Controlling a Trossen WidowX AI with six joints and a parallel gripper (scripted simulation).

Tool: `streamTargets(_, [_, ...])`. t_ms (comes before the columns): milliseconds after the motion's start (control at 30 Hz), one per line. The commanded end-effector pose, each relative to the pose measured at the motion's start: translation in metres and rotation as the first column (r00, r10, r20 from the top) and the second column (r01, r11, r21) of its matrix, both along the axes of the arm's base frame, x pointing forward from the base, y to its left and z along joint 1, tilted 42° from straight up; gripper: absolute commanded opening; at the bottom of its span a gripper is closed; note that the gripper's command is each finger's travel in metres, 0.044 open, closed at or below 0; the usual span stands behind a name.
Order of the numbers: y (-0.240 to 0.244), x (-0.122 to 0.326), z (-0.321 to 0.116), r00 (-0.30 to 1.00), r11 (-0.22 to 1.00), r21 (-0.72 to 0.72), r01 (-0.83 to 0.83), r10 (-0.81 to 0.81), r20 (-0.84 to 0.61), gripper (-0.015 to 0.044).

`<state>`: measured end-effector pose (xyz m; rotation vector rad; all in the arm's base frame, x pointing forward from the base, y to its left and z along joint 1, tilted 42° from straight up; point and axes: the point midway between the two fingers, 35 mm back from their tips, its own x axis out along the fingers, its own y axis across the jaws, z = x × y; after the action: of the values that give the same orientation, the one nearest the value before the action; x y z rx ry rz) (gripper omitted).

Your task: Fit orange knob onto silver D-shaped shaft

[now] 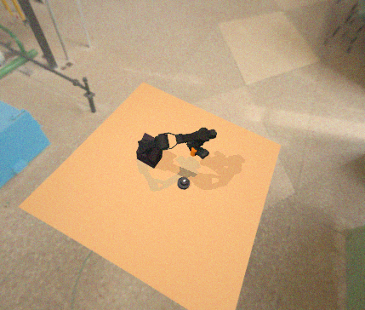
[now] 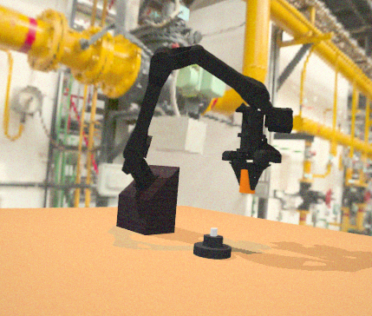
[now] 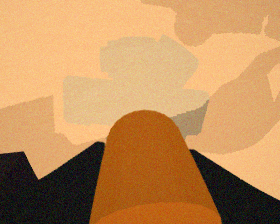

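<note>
the orange, tapered knob [image 1: 193, 152] [image 2: 245, 181] [image 3: 146, 165] is held in the air between the fingers of the black parallel-jaw gripper [image 1: 196, 151] [image 2: 246, 184] [image 3: 145, 153]. the fingers are closed on its sides and are kept part-way apart by its width. in the exterior view the knob is seen roughly upright, its wider end downward, with its lower end left exposed near the fingertips. its underside is hidden in all views, so the hole and its flat side cannot be made out.

the round, dark, stepped pedestal [image 1: 183, 187] [image 2: 212, 252] is seated on the light-orange tabletop [image 1: 146, 238] [image 2: 84, 269] [image 3: 31, 50]. the short silver shaft [image 1: 184, 180] [image 2: 213, 232] is seen upright at its centre, uncovered; the direction of its flat side cannot be told at this size. the knob is carried well above the shaft's height and off to one side, with no contact between the two.

the black jointed arm [image 1: 189, 137] [image 2: 231, 75] is mounted on a dark, slope-topped base block [image 2: 168, 213] [image 1: 152, 159]. it is arched high, and the gripper is pointed downward from its end. shadows [image 1: 223, 170] [image 2: 323, 253] [image 3: 136, 65] are cast across the tabletop. in the wrist view, the knob is framed by a dark finger on either side, and the pedestal is not shown.
</note>
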<state>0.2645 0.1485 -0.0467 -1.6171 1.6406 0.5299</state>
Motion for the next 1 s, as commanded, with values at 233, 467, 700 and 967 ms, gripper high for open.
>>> streamTargets(233, [-0.015,0.012,0.012,1.0,1.0,0.018,0.001,-0.001,0.003,0.0])
streamTargets(467, [-0.033,0.023,0.02,1.0,1.0,0.024,-0.001,0.001,0.003,0.0])
streamTargets(700, [-0.052,0.032,0.029,1.0,1.0,0.026,-0.003,0.003,0.003,0.0])
streamTargets(967, [-0.074,0.04,0.038,1.0,1.0,0.026,-0.004,0.004,0.003,0.0])
